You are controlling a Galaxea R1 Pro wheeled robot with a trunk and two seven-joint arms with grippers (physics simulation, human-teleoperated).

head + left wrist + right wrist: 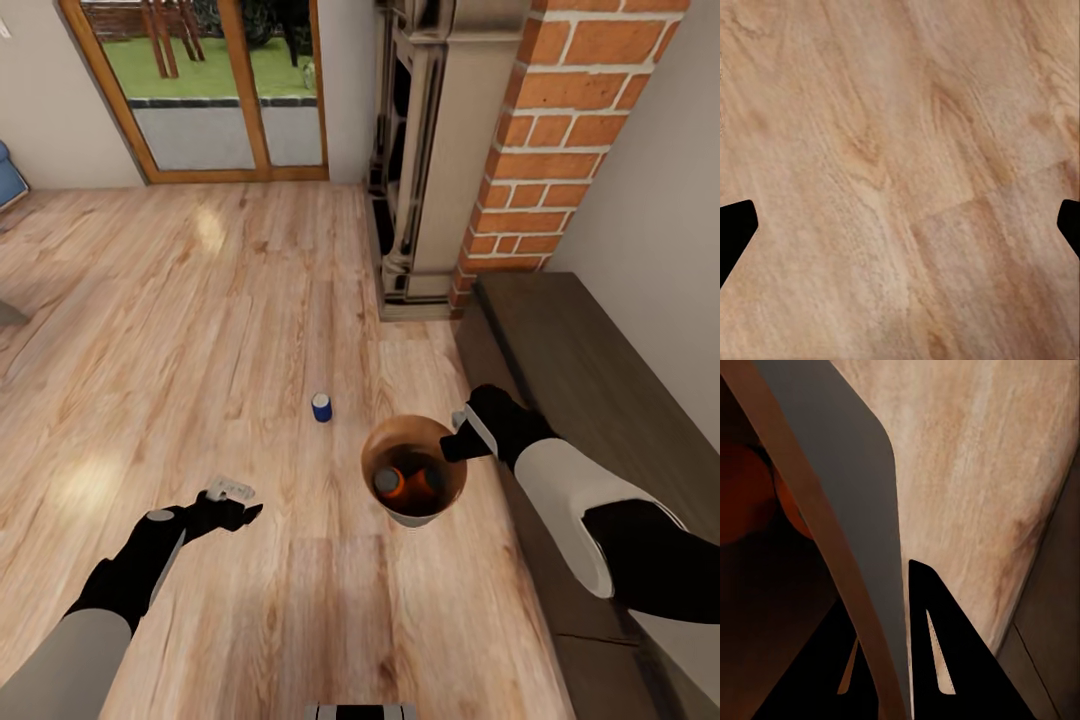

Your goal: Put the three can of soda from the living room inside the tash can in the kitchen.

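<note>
From my head camera, the right end effector [462, 436] pinches the rim of the trash can [413, 515], held above the wood-plank floor [200, 330]; two orange soda cans [405, 485] lie inside. The dark blue soda can [321, 407] stands on the floor at ten o'clock from the bin. My right wrist camera shows one finger [952, 660] on each side of the bin's grey wall [862, 502]. The left end effector [232, 502] hangs spread wide over bare planks [900, 150].

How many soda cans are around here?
3: a blue can standing on the wood floor, and two orange cans inside the bin held by the right gripper.
</note>
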